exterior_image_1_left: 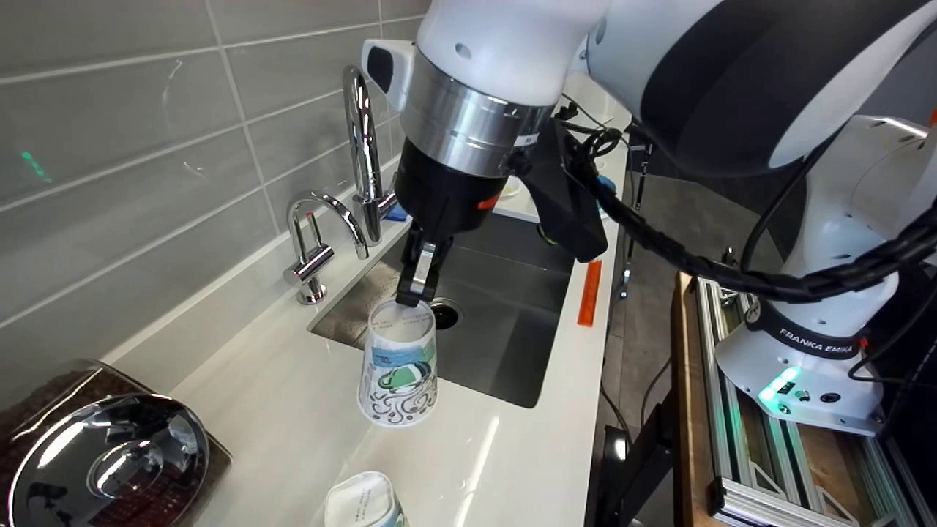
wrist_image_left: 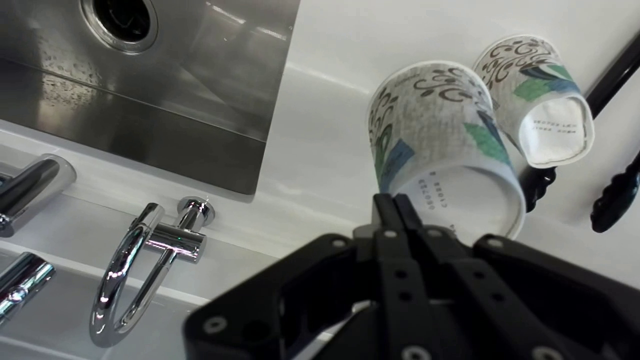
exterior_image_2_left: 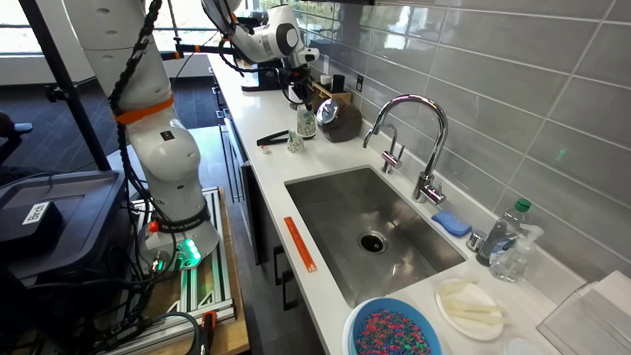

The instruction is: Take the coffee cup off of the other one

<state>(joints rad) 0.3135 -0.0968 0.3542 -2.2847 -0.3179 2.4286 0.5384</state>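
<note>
The coffee cup (exterior_image_1_left: 401,373) is a white paper cup with a green-blue print, upside down. My gripper (exterior_image_1_left: 415,296) is shut on the raised lip of its base, one finger inside the lip and one outside, as the wrist view shows at the gripper (wrist_image_left: 392,197) and the cup (wrist_image_left: 435,120). The cup appears raised above the counter. The other one, a like paper cup (wrist_image_left: 527,85), stands upside down on the counter, apart from it. The other cup is partly cut off in an exterior view (exterior_image_1_left: 362,501). Both cups show small in an exterior view: coffee cup (exterior_image_2_left: 306,123), other cup (exterior_image_2_left: 295,142).
Black tongs (wrist_image_left: 617,70) lie beside the other cup. A chrome-lidded canister (exterior_image_1_left: 110,468) stands near the wall. The sink (exterior_image_2_left: 340,197), two faucets (exterior_image_2_left: 434,133), an orange strip (exterior_image_2_left: 299,244) and a blue bowl (exterior_image_2_left: 434,325) of coloured bits are along the counter.
</note>
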